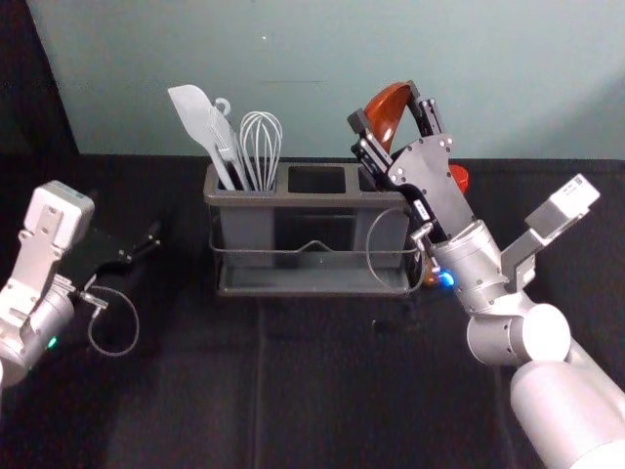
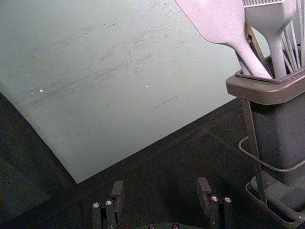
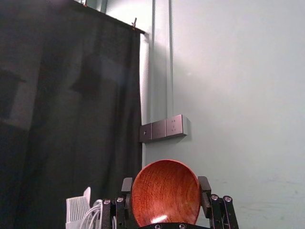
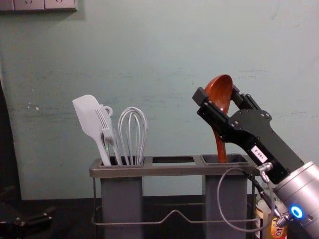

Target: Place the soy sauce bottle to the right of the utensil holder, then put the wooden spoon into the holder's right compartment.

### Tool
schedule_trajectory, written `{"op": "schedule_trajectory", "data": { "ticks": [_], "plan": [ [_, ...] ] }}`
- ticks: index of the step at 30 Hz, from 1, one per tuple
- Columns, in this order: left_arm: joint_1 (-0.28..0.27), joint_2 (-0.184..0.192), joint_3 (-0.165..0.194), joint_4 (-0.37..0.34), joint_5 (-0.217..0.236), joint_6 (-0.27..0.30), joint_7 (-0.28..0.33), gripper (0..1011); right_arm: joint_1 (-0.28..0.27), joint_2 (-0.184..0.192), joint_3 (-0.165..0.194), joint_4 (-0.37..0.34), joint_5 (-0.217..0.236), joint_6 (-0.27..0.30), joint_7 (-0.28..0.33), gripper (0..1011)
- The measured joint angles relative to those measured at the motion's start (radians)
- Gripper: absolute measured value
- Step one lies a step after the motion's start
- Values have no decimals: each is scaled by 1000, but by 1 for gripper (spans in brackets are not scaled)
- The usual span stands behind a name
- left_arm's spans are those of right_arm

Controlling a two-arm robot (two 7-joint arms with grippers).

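My right gripper (image 1: 389,115) is shut on the bowl of the wooden spoon (image 1: 388,109), above the right end of the utensil holder (image 1: 322,199). In the chest view the spoon (image 4: 219,94) stands nearly upright, its handle down in the right compartment; the gripper (image 4: 218,97) reaches in from the right. The right wrist view has the red-brown bowl (image 3: 166,193) between both fingers of my gripper (image 3: 166,191). The soy sauce bottle (image 4: 278,230), red-capped (image 1: 459,177), stands right of the holder, partly hidden by my arm. My left gripper (image 1: 146,246) idles left of the holder; its wrist view shows the gripper (image 2: 160,195) open.
A white spatula (image 4: 89,119), a brush (image 4: 107,127) and a whisk (image 4: 132,132) stand in the holder's left compartment. A pale wall (image 1: 322,59) rises behind the black-covered table (image 1: 293,391). A wire rail (image 4: 174,216) runs along the holder's front.
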State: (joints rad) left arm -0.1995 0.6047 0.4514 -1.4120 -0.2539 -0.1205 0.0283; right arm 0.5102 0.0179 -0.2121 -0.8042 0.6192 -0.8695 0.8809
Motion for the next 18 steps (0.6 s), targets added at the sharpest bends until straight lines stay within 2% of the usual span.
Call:
{"op": "schedule_trajectory", "data": {
  "ticks": [16,18],
  "plan": [
    [0,0,0,0,0,0,0,1000,-4,-7,9,21,13,0,22,838],
    [0,0,0,0,0,0,0,1000,-6,-7,10,19,13,0,22,869]
  ]
}}
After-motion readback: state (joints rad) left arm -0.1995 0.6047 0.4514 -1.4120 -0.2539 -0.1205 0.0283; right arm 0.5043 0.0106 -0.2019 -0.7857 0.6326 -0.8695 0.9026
